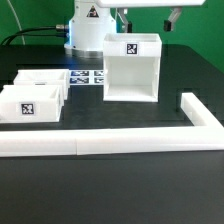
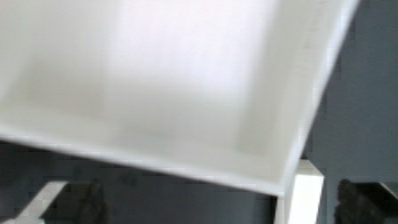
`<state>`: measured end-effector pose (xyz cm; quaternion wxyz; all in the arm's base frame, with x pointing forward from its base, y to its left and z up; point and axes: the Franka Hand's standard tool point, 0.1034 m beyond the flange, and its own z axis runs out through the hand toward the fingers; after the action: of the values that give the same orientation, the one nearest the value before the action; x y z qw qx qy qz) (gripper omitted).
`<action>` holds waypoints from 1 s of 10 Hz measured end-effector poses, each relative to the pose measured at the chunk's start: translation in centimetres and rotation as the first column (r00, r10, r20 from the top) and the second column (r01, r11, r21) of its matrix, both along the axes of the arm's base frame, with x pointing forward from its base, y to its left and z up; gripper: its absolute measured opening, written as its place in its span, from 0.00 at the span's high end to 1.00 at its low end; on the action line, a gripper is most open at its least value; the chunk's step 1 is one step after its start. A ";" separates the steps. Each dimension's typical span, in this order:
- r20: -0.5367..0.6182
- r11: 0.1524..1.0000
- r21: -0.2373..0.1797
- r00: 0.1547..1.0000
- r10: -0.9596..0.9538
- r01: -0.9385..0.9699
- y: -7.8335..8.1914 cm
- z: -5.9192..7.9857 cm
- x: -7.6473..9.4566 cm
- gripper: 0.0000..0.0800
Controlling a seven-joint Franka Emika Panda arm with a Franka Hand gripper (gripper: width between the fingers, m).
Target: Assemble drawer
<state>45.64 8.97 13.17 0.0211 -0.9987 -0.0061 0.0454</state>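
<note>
hand (image 1: 148, 18) over box top, fingers apart, empty | tall white open-front plastic box (image 1: 131, 70) straight below hand, upright

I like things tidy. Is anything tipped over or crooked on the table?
Nothing stands out. The big box stands upright; the near drawer and far drawer sit flat beside it.

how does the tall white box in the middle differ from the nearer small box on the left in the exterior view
The tall box stands much higher than the nearer small box, which sits low and wide. The tall box is central in the exterior view. The small box is at that view's left, closer to the camera. The tall box has a top tag near its upper edge, the small box a front tag on its near face. Both are white.
</note>
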 end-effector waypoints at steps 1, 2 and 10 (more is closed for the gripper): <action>-0.004 0.999 0.017 1.000 -0.029 0.029 0.1 -0.2 -0.2 0.19; -0.002 0.999 0.017 1.000 -0.028 0.028 0.1 -0.1 -0.1 0.19; 0.022 0.986 0.017 0.986 -0.166 0.166 2.0 -2.2 -4.1 0.19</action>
<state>41.58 10.93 10.92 0.0325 -0.9960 0.0766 0.0319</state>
